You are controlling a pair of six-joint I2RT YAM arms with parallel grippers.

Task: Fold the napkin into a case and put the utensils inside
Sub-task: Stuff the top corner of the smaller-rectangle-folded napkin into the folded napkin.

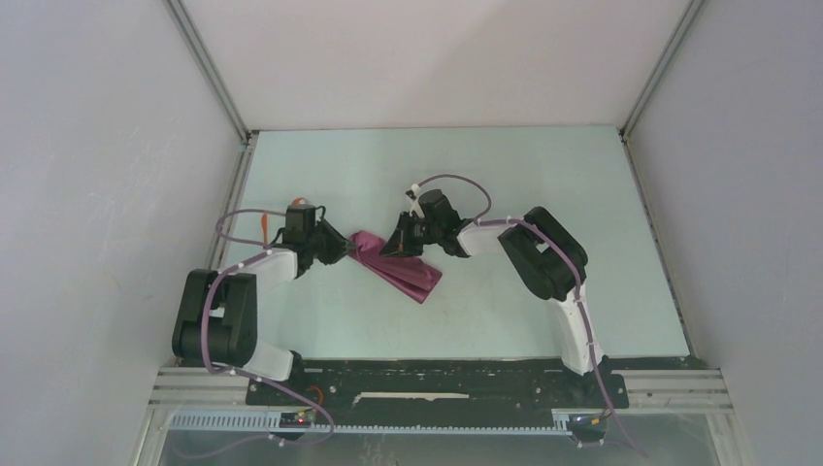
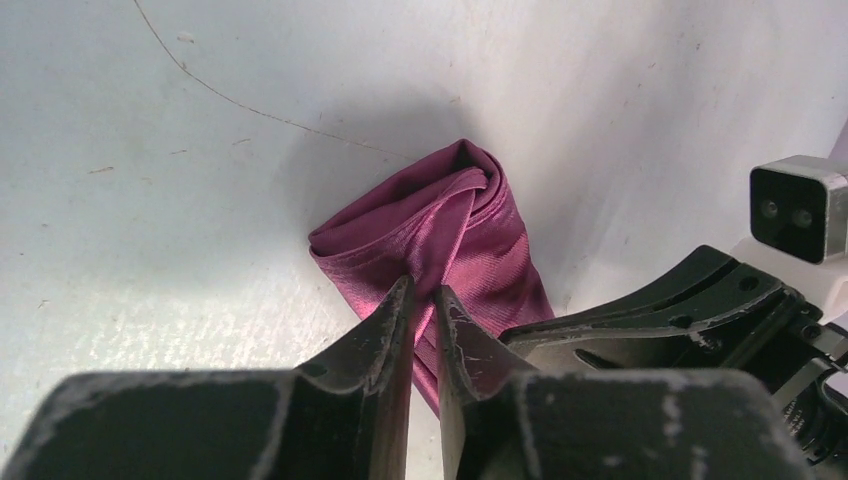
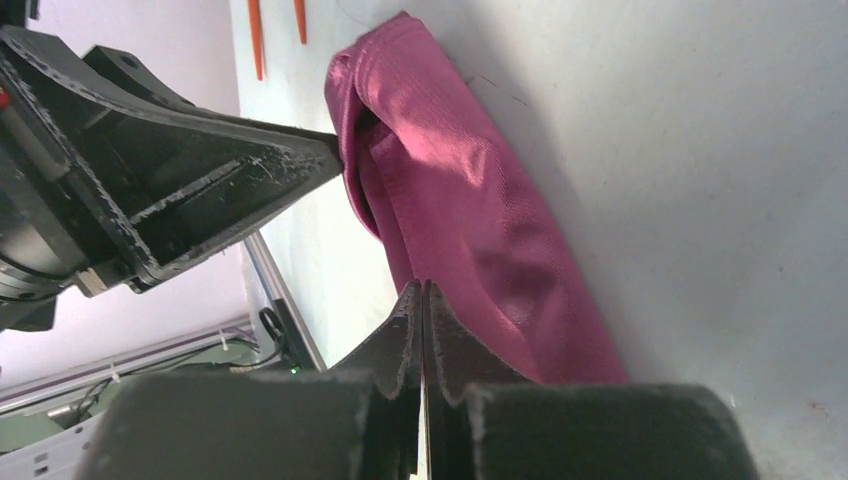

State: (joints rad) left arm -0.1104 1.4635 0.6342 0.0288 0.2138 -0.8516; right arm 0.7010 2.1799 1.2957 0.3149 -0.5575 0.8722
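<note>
The maroon napkin lies bunched into a long, narrow roll on the pale table, running diagonally between the two arms. My left gripper is at its left end; in the left wrist view the jaws stand nearly together, pinching a raised fold of the napkin. My right gripper sits at the roll's upper edge. Its jaws are pressed shut, with a thin pale line between them beside the napkin. Orange utensils lie left of the left gripper; two of them show in the right wrist view.
White walls enclose the table on three sides, with metal rails at the corners. The arm bases sit on a black plate at the near edge. The left arm's cable loops near the utensils.
</note>
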